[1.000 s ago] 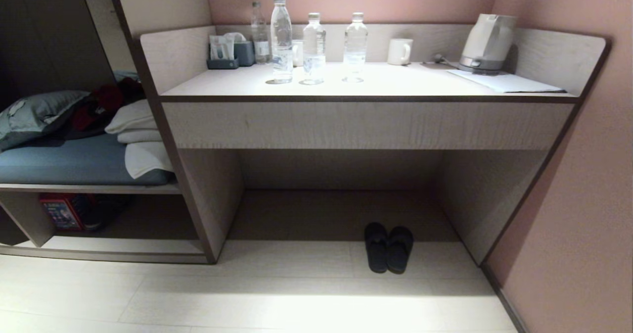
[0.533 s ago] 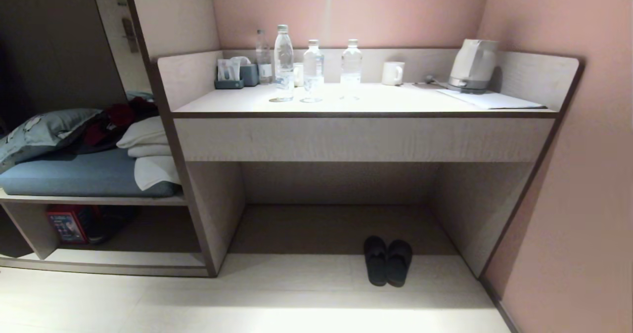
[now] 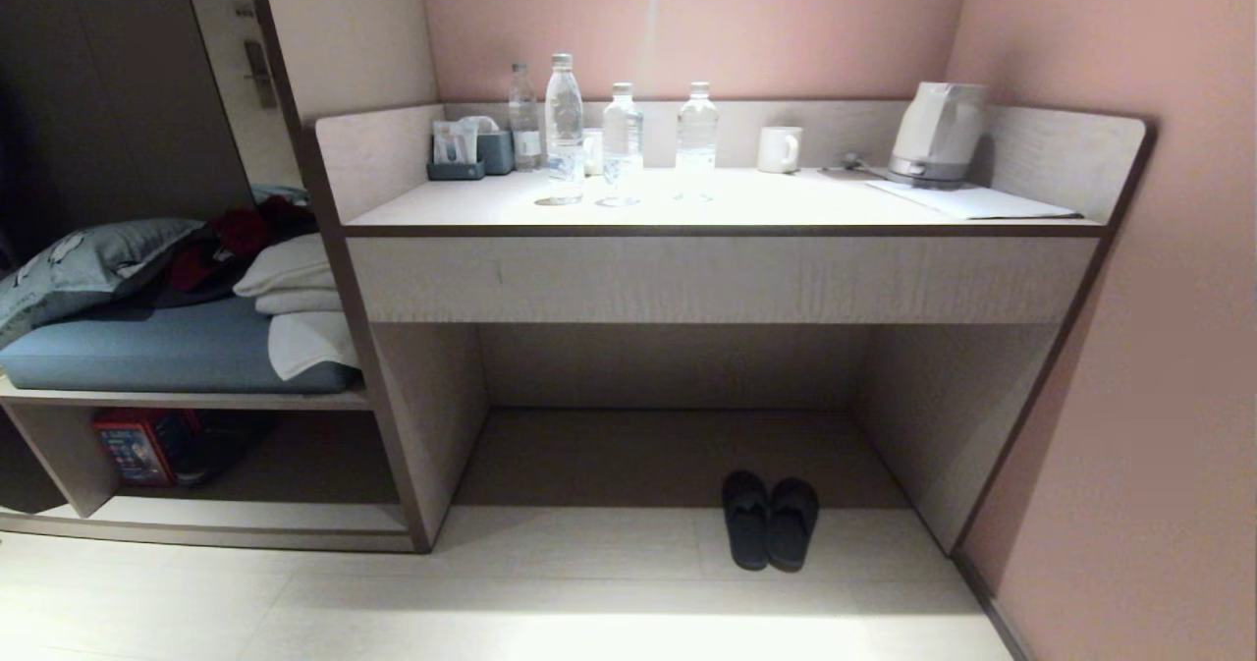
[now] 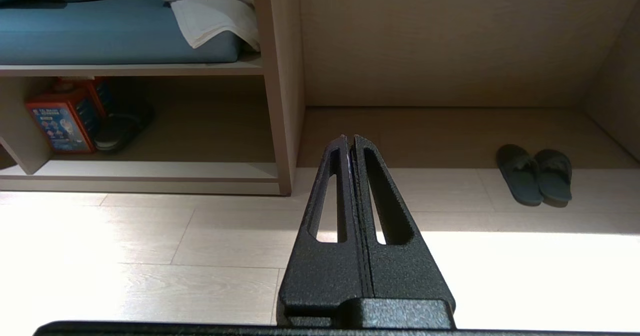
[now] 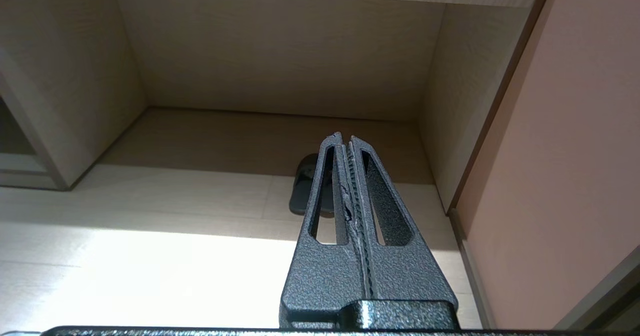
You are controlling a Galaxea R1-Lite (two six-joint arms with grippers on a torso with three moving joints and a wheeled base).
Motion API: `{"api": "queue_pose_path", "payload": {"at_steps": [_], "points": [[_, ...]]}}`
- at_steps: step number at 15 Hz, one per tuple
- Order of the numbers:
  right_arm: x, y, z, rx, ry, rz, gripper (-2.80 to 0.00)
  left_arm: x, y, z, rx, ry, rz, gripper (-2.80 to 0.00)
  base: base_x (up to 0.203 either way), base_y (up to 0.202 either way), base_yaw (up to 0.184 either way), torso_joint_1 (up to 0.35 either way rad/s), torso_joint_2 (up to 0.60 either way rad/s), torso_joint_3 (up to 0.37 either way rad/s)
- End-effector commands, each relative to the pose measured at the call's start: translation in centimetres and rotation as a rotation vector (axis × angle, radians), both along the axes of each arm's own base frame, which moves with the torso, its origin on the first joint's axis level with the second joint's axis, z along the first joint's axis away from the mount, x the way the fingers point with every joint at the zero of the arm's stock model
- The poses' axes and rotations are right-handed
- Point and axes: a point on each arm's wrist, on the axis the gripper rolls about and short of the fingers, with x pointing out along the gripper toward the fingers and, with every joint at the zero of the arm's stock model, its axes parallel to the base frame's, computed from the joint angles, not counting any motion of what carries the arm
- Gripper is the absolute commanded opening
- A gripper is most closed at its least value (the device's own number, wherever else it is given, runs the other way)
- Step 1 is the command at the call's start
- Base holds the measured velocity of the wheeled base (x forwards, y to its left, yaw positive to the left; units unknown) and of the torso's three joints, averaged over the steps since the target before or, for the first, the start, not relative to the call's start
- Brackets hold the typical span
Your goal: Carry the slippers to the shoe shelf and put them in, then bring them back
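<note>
The slippers (image 3: 769,522), a dark pair, lie side by side on the pale floor at the front edge of the desk's knee-space, toes inward. They also show in the left wrist view (image 4: 535,173). In the right wrist view one slipper (image 5: 301,188) shows partly behind the fingers. The shoe shelf (image 3: 255,516) is the low open compartment at the left, also in the left wrist view (image 4: 150,170). My left gripper (image 4: 349,139) and right gripper (image 5: 346,136) are both shut and empty, held above the floor well short of the slippers. Neither arm shows in the head view.
The desk (image 3: 727,278) carries water bottles (image 3: 564,131), a mug (image 3: 778,148) and a kettle (image 3: 938,136). A pink wall (image 3: 1159,396) closes the right side. A red box (image 3: 133,445) and dark shoes sit in the shelf. Above it lies a blue cushion (image 3: 167,347) with towels.
The whole head picture has shifted downward, showing more wall above the desk: the camera moved. The slippers lie where they were.
</note>
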Motion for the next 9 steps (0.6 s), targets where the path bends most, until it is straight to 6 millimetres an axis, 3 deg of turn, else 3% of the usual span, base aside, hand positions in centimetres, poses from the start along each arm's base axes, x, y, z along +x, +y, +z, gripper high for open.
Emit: {"api": "queue_pose_path", "payload": {"at_steps": [1, 9], "points": [[0.01, 0.0, 0.01, -0.002, 0.001, 0.0, -2.8, 0.0, 0.0, 0.0, 0.0, 0.0, 0.0, -2.8, 0.0, 0.0, 0.0, 0.0, 0.0, 0.0], [0.02, 0.0, -0.04, 0.006, 0.003, 0.0, -2.8, 0.0, 0.0, 0.0, 0.0, 0.0, 0.0, -2.8, 0.0, 0.0, 0.0, 0.0, 0.0, 0.0]]}}
